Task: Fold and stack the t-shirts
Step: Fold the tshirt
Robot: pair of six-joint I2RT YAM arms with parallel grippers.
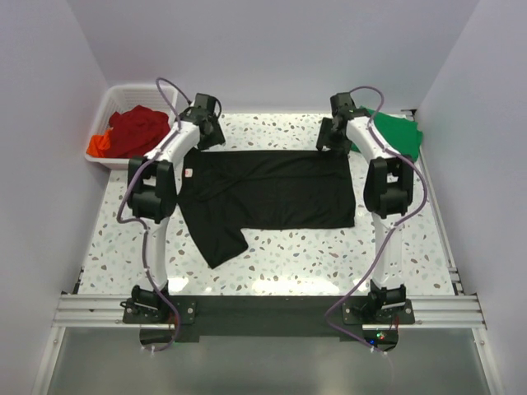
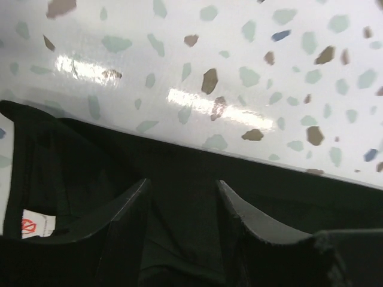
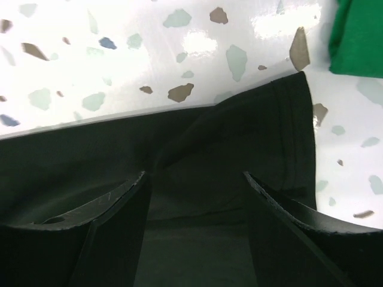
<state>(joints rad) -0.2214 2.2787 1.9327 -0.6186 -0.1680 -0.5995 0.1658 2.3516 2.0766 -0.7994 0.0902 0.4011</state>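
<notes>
The soft black short-sleeved t-shirt [image 1: 272, 193] lay flat with its long axis running left to right. Its far edge sat directly beneath both claws: the left gripper [image 2: 181, 200] and the right gripper [image 3: 194, 194] each stood parted over the cloth, neither holding anything.

A robot test cell in a lab, not a home: plain white walls [image 1: 272, 49] box in a speckled terrazzo-pattern table [image 1: 280, 255], two white robot arms are bolted to an aluminium rail [image 1: 263, 309] at its near edge, and loose purple cables [image 1: 375, 255] trail along them.
</notes>
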